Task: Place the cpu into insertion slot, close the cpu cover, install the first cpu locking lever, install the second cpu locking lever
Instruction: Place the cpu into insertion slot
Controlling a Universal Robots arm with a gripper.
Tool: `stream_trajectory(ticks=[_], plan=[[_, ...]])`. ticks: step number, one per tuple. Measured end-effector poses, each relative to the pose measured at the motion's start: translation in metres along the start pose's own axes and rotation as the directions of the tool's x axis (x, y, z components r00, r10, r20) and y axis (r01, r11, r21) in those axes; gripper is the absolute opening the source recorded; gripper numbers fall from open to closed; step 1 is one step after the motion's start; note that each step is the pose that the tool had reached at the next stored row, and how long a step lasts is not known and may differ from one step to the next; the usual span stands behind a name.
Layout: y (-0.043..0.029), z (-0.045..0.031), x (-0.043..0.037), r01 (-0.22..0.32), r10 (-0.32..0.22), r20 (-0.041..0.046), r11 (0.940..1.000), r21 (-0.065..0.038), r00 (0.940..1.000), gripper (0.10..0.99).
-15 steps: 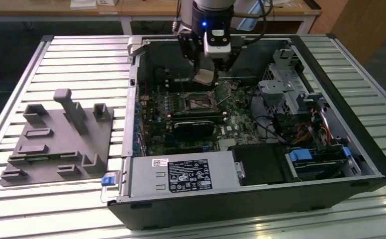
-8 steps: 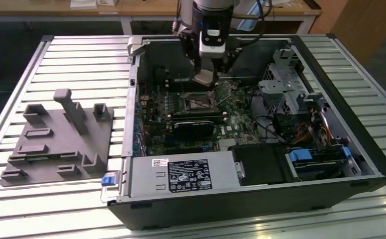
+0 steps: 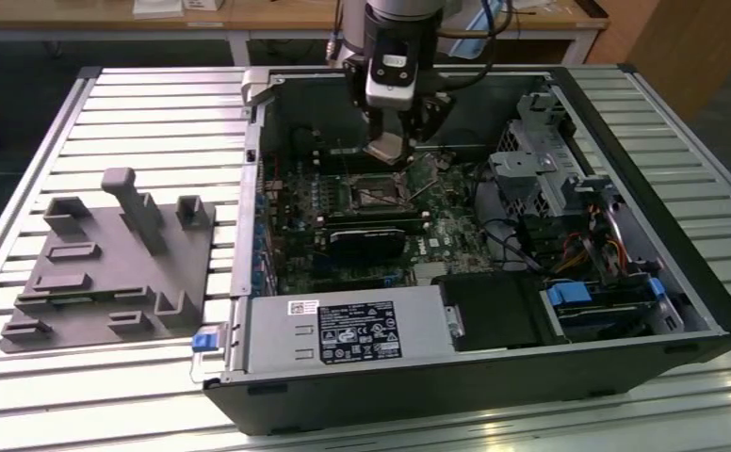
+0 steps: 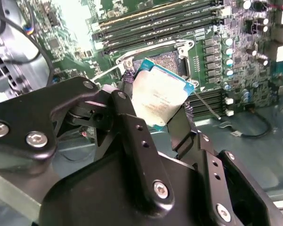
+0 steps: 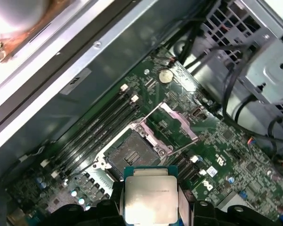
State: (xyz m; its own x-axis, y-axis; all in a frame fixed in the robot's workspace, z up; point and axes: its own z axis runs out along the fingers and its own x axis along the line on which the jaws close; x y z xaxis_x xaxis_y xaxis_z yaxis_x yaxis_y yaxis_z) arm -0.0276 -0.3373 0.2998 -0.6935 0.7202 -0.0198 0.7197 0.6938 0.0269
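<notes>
My gripper (image 3: pixel 387 149) hangs inside the open computer case, shut on the cpu (image 5: pixel 149 197), a flat square chip with a silvery-tan top. In the second wrist view the black fingers (image 4: pixel 127 117) clamp two opposite edges of the cpu (image 4: pixel 157 96). The chip is held above the green board, apart from the insertion slot (image 5: pixel 132 153), whose dark centre lies bare. The cpu cover (image 5: pixel 181 121), a thin metal frame, stands swung up at the slot's right side. In the exterior view the insertion slot (image 3: pixel 372 196) lies just below the gripper.
Long black memory slots (image 5: pixel 94 127) run beside the socket. A black block (image 3: pixel 368 240) sits on the board near it, a power supply (image 3: pixel 340 334) at the case front, a drive cage (image 3: pixel 554 169) and cables (image 3: pixel 579 245) on the exterior view's right. A grey fixture tray (image 3: pixel 108 264) lies outside the case.
</notes>
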Motion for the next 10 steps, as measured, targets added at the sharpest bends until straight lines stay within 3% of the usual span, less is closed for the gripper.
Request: stream_trajectory(ticks=[5,10], plan=[[0.0000,0.0004,0.0000,-0.076,0.076,0.0077,0.9971,0.005,0.9971,0.541],[0.0000,0.0007,0.0000,-0.152,0.152,0.0159,0.9883,0.010,0.9883,0.541]])
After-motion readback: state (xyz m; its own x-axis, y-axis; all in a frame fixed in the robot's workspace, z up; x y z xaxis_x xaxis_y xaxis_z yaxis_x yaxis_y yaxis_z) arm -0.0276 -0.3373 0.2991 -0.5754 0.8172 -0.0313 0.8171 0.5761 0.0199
